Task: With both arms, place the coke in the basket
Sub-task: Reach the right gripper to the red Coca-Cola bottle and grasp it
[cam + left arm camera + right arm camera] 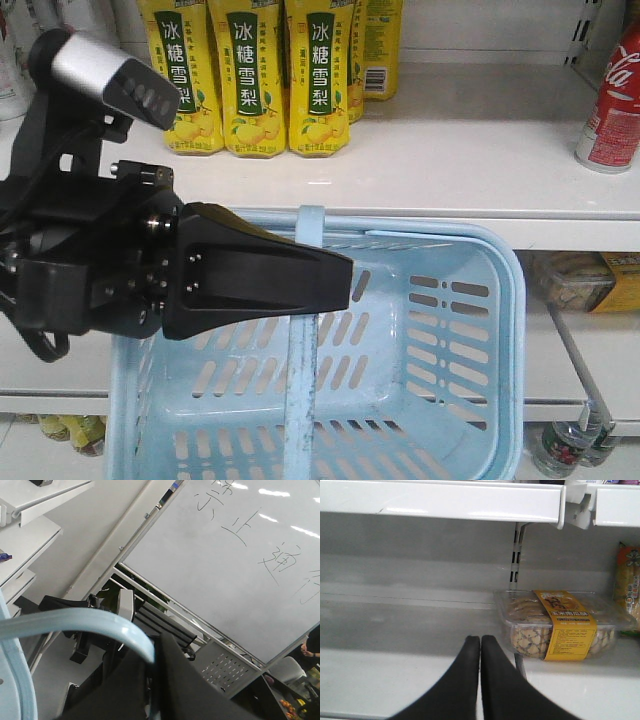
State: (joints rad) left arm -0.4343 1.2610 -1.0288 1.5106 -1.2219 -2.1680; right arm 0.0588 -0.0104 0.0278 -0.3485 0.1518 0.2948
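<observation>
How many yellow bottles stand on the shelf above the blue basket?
5. Three yellow bottles stand side by side at the front of the shelf; two more stand behind them, further right. Others may be hidden behind these.

Matte black wedge-shaped tool (348, 285), small screws (196, 258), silver-grey camera module (100, 68) above

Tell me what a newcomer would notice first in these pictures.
The big black left gripper fills the front view's left side, shut on the handle of the light blue basket below the shelf. Behind it stand yellow bottles, with the coke at the shelf's far right. The right gripper is shut and empty, a biscuit box ahead on its right.
</observation>
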